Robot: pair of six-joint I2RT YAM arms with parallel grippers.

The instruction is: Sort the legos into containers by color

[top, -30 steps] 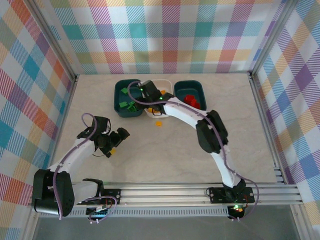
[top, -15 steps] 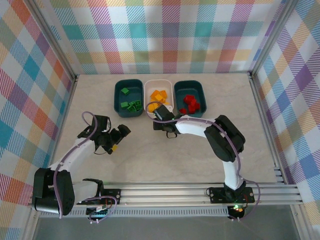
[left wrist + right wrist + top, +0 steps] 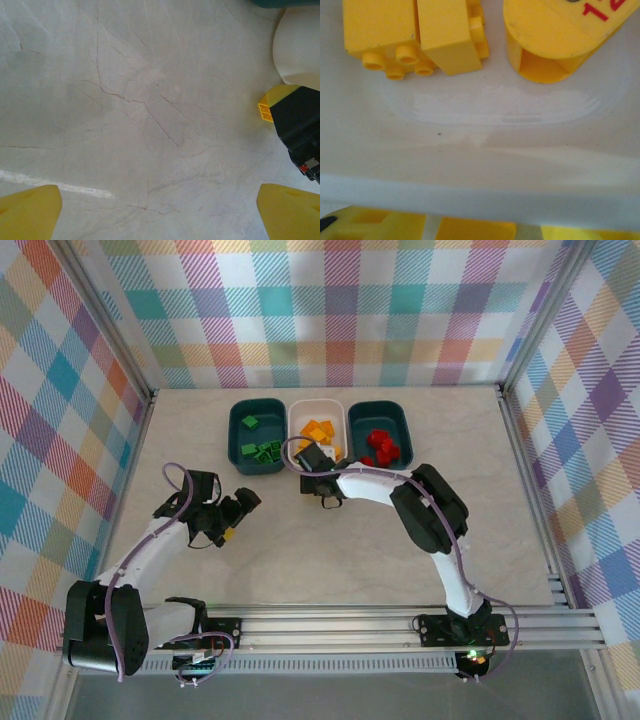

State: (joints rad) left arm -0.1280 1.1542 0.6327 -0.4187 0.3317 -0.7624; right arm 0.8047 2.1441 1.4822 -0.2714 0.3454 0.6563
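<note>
Three containers stand in a row at the back: a teal bin (image 3: 257, 436) with green legos, a white bin (image 3: 317, 428) with orange-yellow legos (image 3: 415, 35), and a teal bin (image 3: 380, 430) with red legos. My right gripper (image 3: 320, 484) is low on the table against the white bin's front wall. A yellow brick (image 3: 475, 231) sits between its fingers (image 3: 365, 225), with a narrow gap on each side. In the left wrist view that brick (image 3: 264, 107) pokes out beside the right arm's black housing (image 3: 300, 127). My left gripper (image 3: 240, 508) hovers wide open over bare table.
The marble tabletop (image 3: 330, 550) stretches toward the arm bases. Checkered walls close in the left, back and right sides. A metal rail (image 3: 400, 620) runs along the near edge.
My right gripper left the white bin's left edge and came down onto the table in front of the white bin, around the loose yellow brick. Its jaws narrowed. The left arm stayed put.
</note>
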